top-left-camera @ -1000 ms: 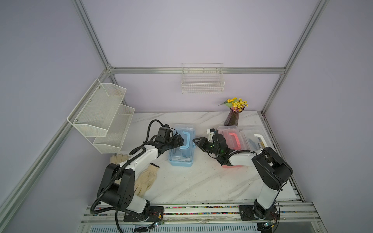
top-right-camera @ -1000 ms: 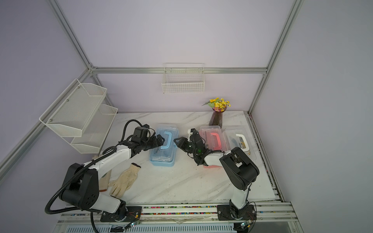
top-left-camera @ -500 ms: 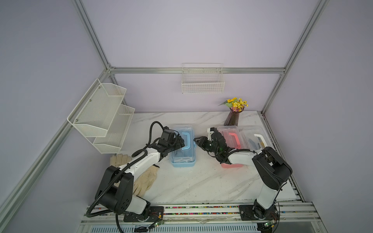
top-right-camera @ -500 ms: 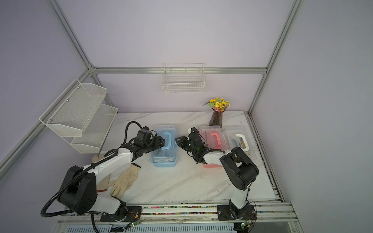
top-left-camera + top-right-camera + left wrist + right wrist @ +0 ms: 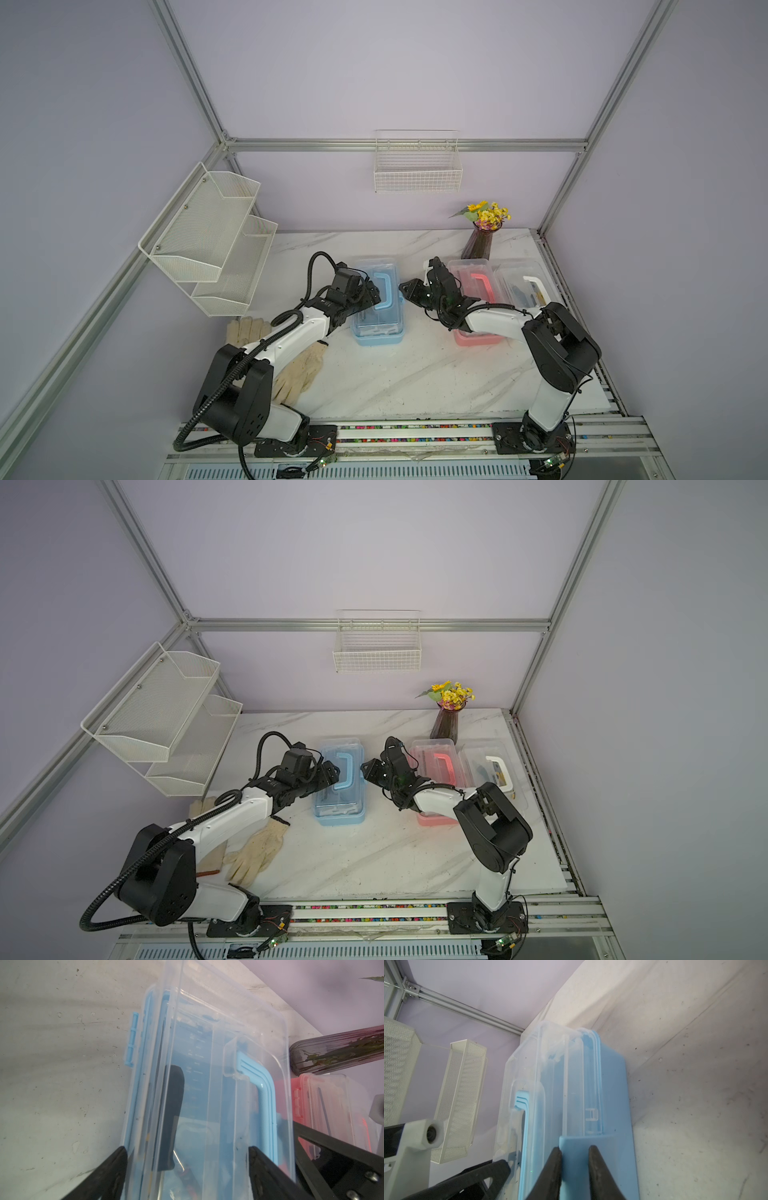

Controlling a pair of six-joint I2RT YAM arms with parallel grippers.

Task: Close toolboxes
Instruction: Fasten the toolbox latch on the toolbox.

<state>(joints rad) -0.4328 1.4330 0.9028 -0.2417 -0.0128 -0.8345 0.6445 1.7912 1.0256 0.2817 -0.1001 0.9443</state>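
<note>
Three clear-lidded plastic toolboxes on the marble table (image 5: 374, 374): blue toolbox (image 5: 378, 328) mid-table, pink toolbox (image 5: 478, 338) and white toolbox (image 5: 519, 278) to its right. Both grippers are at the blue one. The left gripper (image 5: 187, 1150) is spread wide over its lid, and the right gripper (image 5: 575, 1149) is nearly together at its blue latch (image 5: 610, 1147), can't tell if it's pinching.

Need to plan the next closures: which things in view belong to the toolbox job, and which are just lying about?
Job: blue toolbox, pink toolbox, white toolbox.
Lying about: work gloves, vase of flowers, wire basket on the back wall, tiered mesh rack on the side wall.
</note>
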